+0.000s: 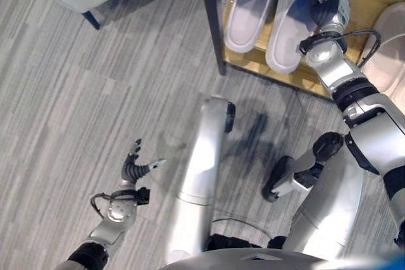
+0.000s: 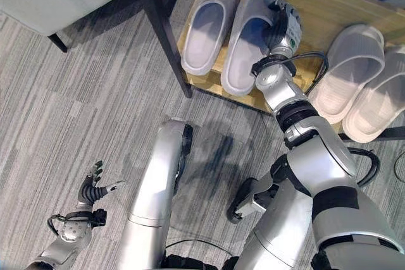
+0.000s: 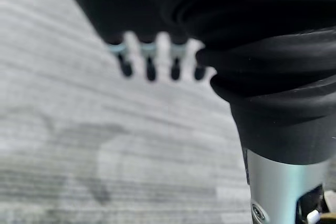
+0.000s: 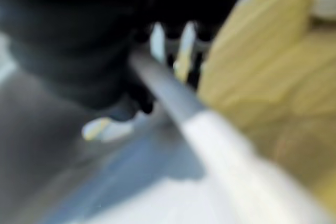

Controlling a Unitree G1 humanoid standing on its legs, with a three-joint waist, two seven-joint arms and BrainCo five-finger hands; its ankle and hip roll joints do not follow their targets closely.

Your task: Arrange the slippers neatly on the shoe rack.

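The right hand [image 2: 283,24] reaches onto the wooden shoe rack [image 2: 329,14], its fingers curled over the side edge of a grey slipper [image 2: 245,39], thumb inside the slipper and fingers outside. That slipper lies on the rack just beside its matching grey slipper [image 2: 207,26], both toes pointing away from the robot. Further along the rack sits a beige pair of slippers [image 2: 361,83]. The left hand [image 1: 134,165] hangs low over the grey carpet [image 1: 95,105], fingers relaxed and holding nothing.
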